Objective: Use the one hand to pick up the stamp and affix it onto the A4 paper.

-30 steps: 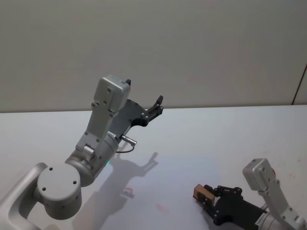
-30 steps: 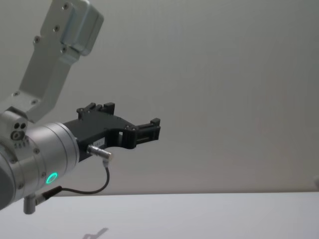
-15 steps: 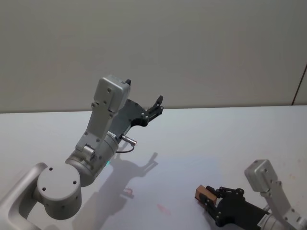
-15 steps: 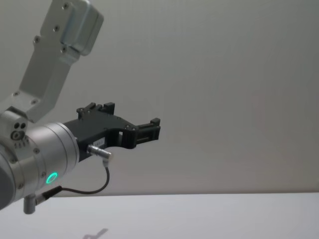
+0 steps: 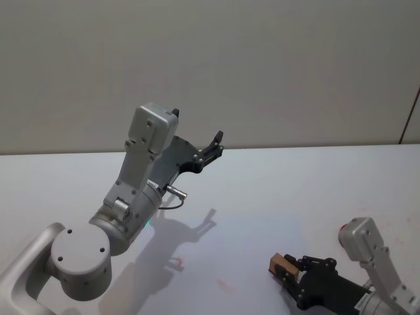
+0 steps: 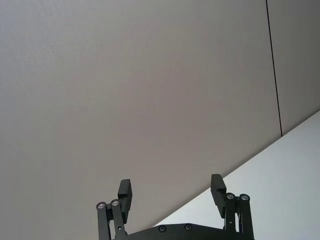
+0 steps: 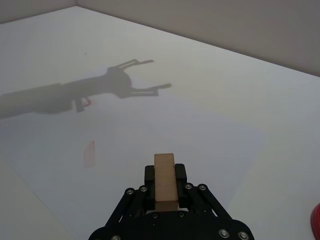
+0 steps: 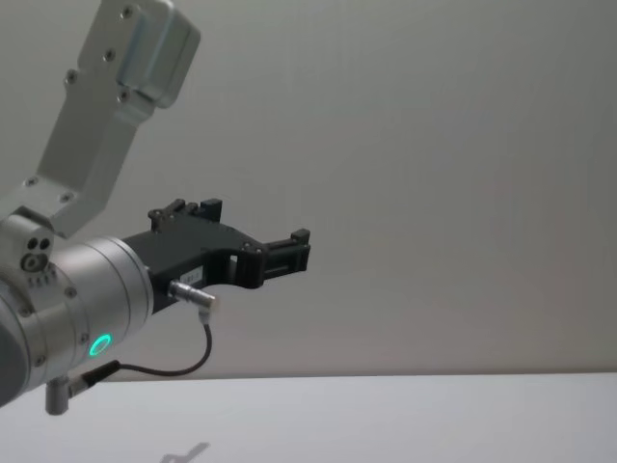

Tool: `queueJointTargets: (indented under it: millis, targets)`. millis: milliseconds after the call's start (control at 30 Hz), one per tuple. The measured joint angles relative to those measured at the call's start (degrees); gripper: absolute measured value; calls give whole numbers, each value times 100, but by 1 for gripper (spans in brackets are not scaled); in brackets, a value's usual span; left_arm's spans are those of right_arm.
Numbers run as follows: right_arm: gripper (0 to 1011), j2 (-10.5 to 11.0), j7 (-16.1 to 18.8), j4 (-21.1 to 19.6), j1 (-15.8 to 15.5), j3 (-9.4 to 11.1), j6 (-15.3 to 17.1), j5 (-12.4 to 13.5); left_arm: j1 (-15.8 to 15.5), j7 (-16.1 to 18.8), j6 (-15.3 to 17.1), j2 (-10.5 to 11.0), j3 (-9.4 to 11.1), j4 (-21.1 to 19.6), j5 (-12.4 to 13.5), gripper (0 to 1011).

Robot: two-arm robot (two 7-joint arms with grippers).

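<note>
A wooden block stamp (image 5: 281, 264) sits upright between the fingers of my right gripper (image 5: 289, 270), which is shut on it low at the table's near right. In the right wrist view the stamp (image 7: 164, 181) stands in the black jaws of the right gripper (image 7: 165, 175), just above the white A4 paper (image 7: 180, 120) lying flat on the table. A red print (image 7: 89, 152) marks the paper ahead of it. My left gripper (image 5: 218, 143) is raised high over the table's far left, open and holding nothing; its spread left gripper (image 6: 171, 184) fingers face the wall.
A red object (image 5: 344, 230) lies on the table just behind my right arm, seen also as a red object (image 7: 315, 223) at the wrist view's edge. Two faint red marks (image 5: 176, 264) show on the sheet. The left arm's shadow falls across the paper.
My right gripper has drifted slightly toward the near right with the stamp still in it, uncovering the red object behind the arm. The left arm has not moved.
</note>
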Motion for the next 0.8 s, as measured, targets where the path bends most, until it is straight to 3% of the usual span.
queueJointTargets:
  millis: [800]
  targets:
    - [219,48,50,-616,46,157,-54,914,0,0,0,0,0,0,0,1001]
